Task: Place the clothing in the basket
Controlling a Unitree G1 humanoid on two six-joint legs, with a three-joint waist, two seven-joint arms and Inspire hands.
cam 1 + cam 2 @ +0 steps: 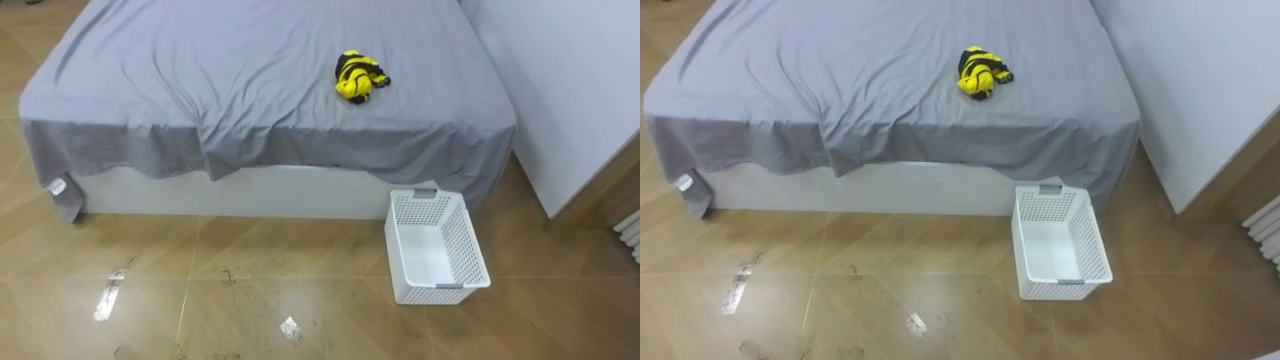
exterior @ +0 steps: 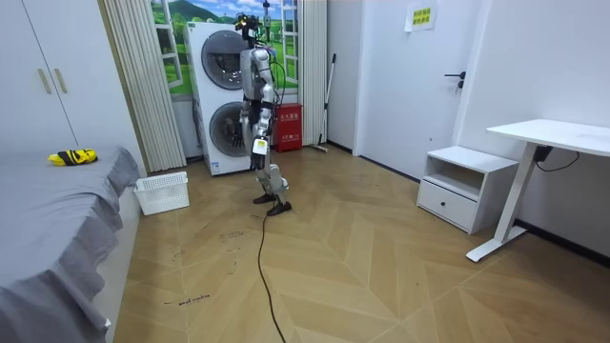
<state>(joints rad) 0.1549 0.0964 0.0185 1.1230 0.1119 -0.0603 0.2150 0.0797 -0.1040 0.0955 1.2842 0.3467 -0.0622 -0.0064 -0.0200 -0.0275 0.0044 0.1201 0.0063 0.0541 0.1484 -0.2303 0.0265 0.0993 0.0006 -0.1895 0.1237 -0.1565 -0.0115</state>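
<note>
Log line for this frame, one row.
clothes: on bed | basket: empty, beside bed | robot: standing near washers, off from bed | task: not started

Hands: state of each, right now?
Left hand: cannot be told; it hangs at the robot's side, too small in the room view.
Right hand: cannot be told.

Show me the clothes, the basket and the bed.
clothes [image 1: 357, 78], left eye view, middle of the bundle.
basket [image 1: 468, 245], left eye view, right wall.
bed [image 1: 200, 70], left eye view, bare sheet.
</note>
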